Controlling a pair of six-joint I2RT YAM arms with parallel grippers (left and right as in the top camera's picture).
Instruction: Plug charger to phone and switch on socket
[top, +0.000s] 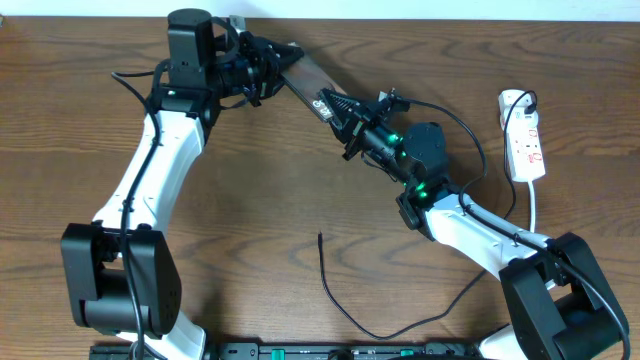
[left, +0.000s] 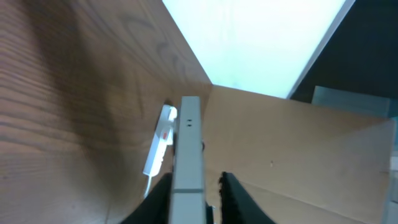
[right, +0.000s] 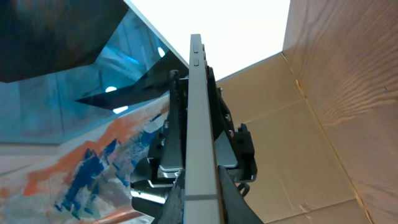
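Note:
The phone (top: 308, 80) is held off the table between my two grippers, at the back centre. My right gripper (top: 347, 113) is shut on its lettered end; in the right wrist view both fingers (right: 199, 183) press the phone's edge (right: 198, 106). My left gripper (top: 268, 72) is at the other end. In the left wrist view its fingers (left: 196, 180) straddle the phone (left: 188, 143), one touching and the other with a gap. The charger cable (top: 335, 295) lies loose on the table at the front centre, with its tip (top: 320, 236) free. The socket (top: 525, 135) lies at the right.
The socket's white cord (top: 533, 205) runs toward the front, beside my right arm. The socket also shows in the left wrist view (left: 158, 140). A white wall (right: 323, 93) stands beyond the table's far edge. The black charger plug (top: 522, 100) sits in the socket's far end.

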